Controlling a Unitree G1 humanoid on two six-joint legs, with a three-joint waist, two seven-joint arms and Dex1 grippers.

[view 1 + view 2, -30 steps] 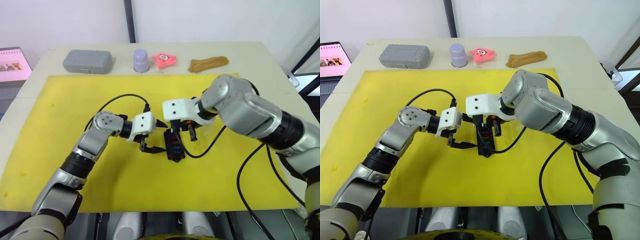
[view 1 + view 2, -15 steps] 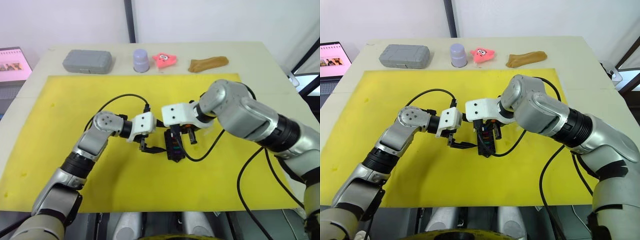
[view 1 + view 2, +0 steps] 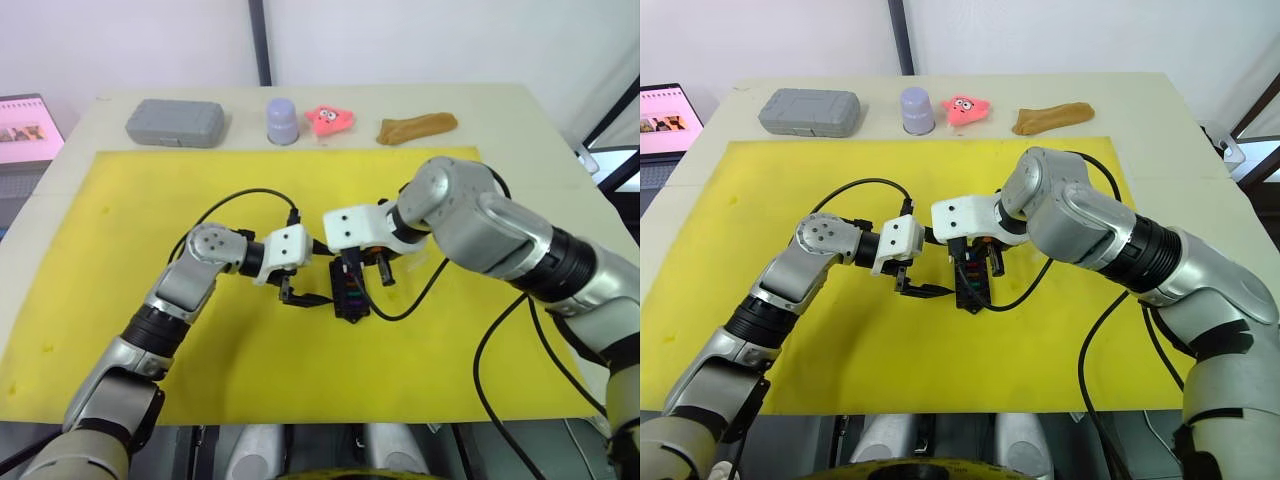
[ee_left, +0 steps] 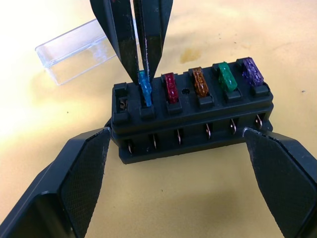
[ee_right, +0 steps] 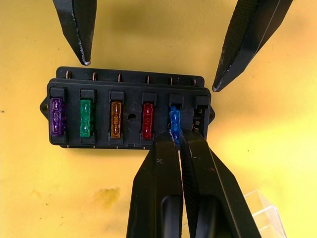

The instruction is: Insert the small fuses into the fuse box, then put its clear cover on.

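Right gripper (image 5: 176, 139), jaws pinching the blue fuse (image 5: 174, 119), has lowered onto the fuse box (image 5: 129, 108); left gripper (image 4: 178, 144) spread, bracing at nine o'clock; one slot remains.

No readable text, labels, brands or numbers anywhere; laptop screen (image 3: 27, 128) content too small to make out.

Black fuse box (image 5: 129, 106) holding purple fuse (image 5: 57, 116), green fuse (image 5: 86, 118), amber fuse (image 5: 115, 119), red fuse (image 5: 147, 120) and blue fuse (image 5: 174, 119). Transparent clear cover (image 4: 74, 51), glinting at edges. Yellow mat (image 3: 120, 250) over pale beige worktop (image 3: 500, 105). Black textured fingers (image 4: 84, 168) on left pincer (image 4: 181, 171).
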